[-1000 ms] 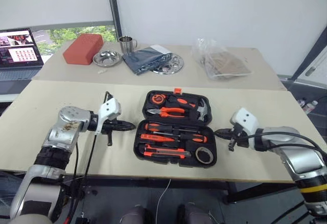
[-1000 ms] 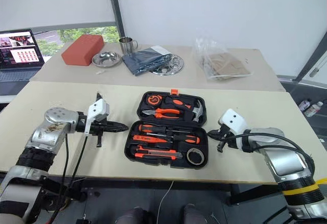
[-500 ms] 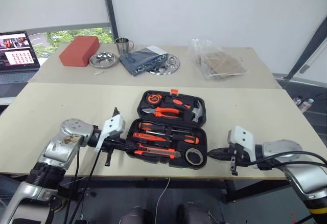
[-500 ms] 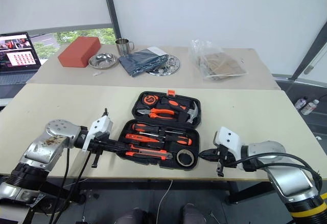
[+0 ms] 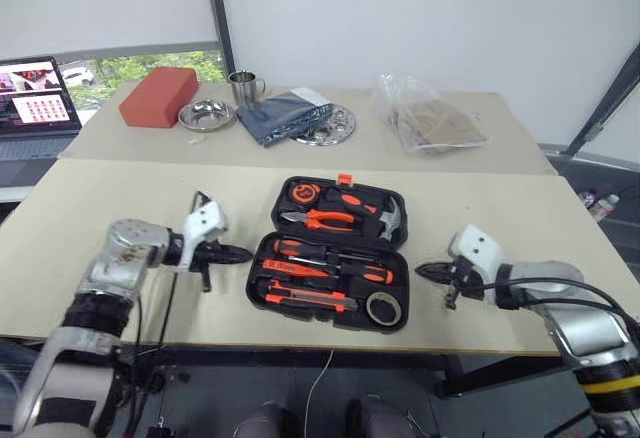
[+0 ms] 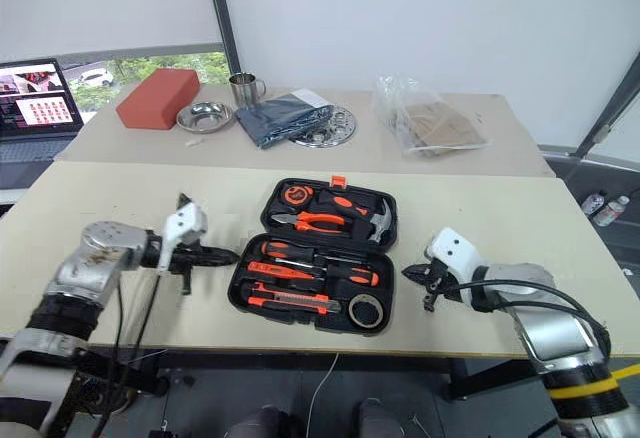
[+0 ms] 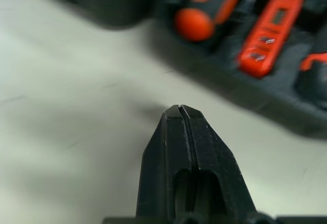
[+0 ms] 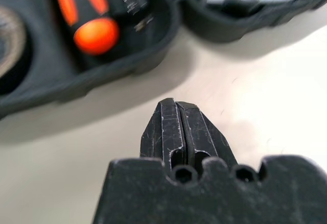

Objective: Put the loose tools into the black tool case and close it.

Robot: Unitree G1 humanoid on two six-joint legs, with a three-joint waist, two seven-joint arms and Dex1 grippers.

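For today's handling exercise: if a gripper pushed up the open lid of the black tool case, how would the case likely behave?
The black tool case looks like stiff moulded plastic, so its lid should probably swing as one piece. It lies flat and loaded with tools, likely fairly heavy, yet might slide on the smooth table. The hammer and pliers in the lid could shift.

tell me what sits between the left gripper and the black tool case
Nothing: in the left eye view only bare table separates the shut left gripper from the open black tool case.

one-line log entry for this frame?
tools: all in case | lid: open | left gripper: shut, empty, left of case | right gripper: shut, empty, right of case
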